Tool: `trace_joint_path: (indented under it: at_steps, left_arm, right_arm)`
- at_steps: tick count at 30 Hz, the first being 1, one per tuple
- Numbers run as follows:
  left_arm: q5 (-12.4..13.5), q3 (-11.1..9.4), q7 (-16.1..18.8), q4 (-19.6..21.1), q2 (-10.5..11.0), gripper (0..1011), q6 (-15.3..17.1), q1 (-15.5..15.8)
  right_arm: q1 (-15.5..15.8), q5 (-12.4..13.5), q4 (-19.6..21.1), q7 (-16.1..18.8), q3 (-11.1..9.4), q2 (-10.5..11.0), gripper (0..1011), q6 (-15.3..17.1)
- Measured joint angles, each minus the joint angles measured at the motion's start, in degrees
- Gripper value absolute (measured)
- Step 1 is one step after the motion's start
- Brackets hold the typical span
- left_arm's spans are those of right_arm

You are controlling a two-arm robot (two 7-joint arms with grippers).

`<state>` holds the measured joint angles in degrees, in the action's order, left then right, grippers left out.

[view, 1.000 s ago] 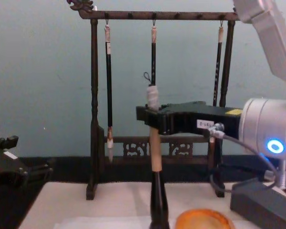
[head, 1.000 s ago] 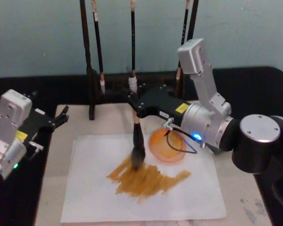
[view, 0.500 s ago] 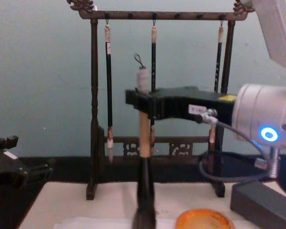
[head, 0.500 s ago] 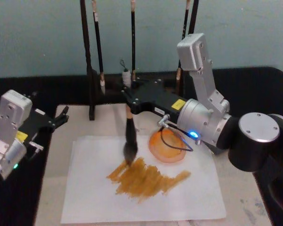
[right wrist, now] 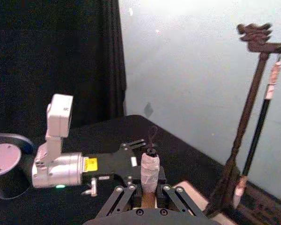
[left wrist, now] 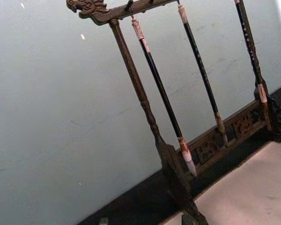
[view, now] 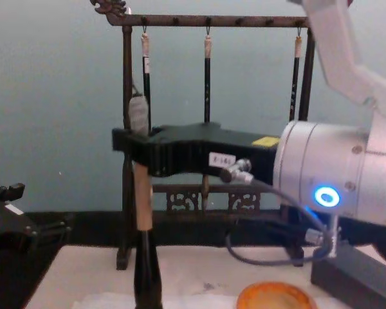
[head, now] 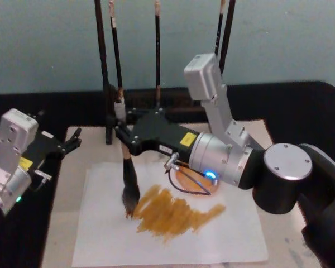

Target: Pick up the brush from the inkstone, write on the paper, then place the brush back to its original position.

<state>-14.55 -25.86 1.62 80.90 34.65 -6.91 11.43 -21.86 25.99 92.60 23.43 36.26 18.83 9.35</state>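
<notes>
The right gripper (head: 123, 140) is cased in black and marked with a yellow label (head: 185, 139) and a white label (view: 221, 159). Behind it a silver wrist (head: 215, 157) is lit by a blue ring (view: 326, 196) and looped by a black cable (head: 184, 191). The black left gripper (head: 73, 138) is backed by a pale grey housing (head: 14, 131) with a green light (head: 18, 197).
</notes>
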Motion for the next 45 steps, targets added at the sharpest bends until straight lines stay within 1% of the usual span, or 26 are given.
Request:
trace_joint_path:
  at_steps: [5,13,23,30,34,37,45]
  left_arm:
    - [0.0,0.0,0.0,0.0,0.0,1010,0.0,0.0]
    - [0.0,0.0,0.0,0.0,0.0,1010,0.0,0.0]
    - [0.0,0.0,0.0,0.0,0.0,1010,0.0,0.0]
    - [0.0,0.0,0.0,0.0,0.0,1010,0.0,0.0]
    - [0.0,0.0,0.0,0.0,0.0,1010,0.0,0.0]
    - [0.0,0.0,0.0,0.0,0.0,1010,0.0,0.0]
    - [0.0,0.0,0.0,0.0,0.0,1010,0.0,0.0]
  right_arm:
    - [0.3,-0.9,-0.5,0.5,0.2,-0.5,163,0.6]
    - [0.1,-2.7,-0.9,0.6,-0.2,-0.3,163,1.7]
    - [0.1,-4.0,-1.4,0.1,-1.9,-0.2,163,2.4]
    - [0.3,-4.8,-1.6,-1.1,-3.8,0.0,163,2.8]
    - [0.7,-4.9,-1.7,-1.5,-4.8,-0.1,163,2.9]
    - [1.0,-4.4,-1.8,-1.5,-5.5,-0.4,163,2.9]
    - [1.3,-3.7,-1.8,-1.2,-5.9,-0.9,163,2.7]
